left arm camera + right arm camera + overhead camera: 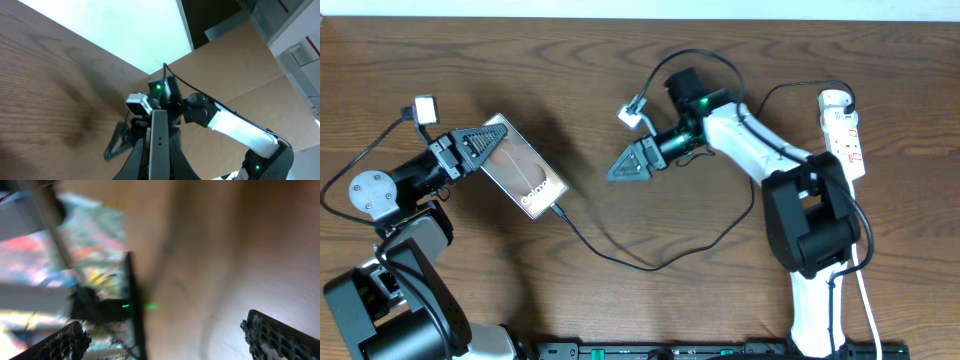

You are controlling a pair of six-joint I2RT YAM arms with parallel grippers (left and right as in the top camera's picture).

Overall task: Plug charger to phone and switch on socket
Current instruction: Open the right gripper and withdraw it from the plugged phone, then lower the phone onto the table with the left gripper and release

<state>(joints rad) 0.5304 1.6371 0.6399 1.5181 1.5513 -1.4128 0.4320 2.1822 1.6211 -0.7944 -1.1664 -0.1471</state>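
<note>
The phone (525, 170), a glossy grey-brown slab with white lettering, is tilted at the left. My left gripper (485, 145) is shut on its upper end. In the left wrist view the phone's thin edge (160, 125) stands between the fingers of the left gripper (155, 141). The charger (620, 258), a thin black cable, meets the phone's lower end with its tip (557, 210); I cannot tell if it is seated. My right gripper (620, 170) hangs open and empty over the table's middle, right of the phone; its wrist view is blurred (175, 340). The white socket (845, 135) lies at the far right.
The charger cable loops across the table's middle under the right arm (760, 150). The socket's white cord (868, 290) runs down the right side past the right arm's base. The right arm also shows in the left wrist view (230, 122).
</note>
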